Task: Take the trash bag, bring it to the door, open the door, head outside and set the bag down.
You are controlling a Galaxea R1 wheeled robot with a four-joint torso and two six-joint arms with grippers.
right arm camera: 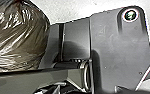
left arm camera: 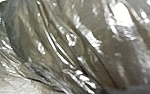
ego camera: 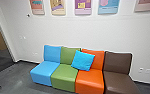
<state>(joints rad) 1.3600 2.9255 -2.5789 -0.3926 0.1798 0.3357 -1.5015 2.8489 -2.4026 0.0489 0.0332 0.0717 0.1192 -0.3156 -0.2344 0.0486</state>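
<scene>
Trash bag [right arm camera: 18,42]: dark, shiny, beside the robot's plate [right arm camera: 118,47].
Tools: state cannot be told, either side.
Seats [ego camera: 63,75]: coloured row, by wall [ego camera: 58,30].
Risk: a close turn might snag and tear the plastic.

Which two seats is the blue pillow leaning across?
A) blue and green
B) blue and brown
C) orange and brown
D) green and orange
D: the pillow overlaps the green seat on one side and the orange seat on the other.
</scene>
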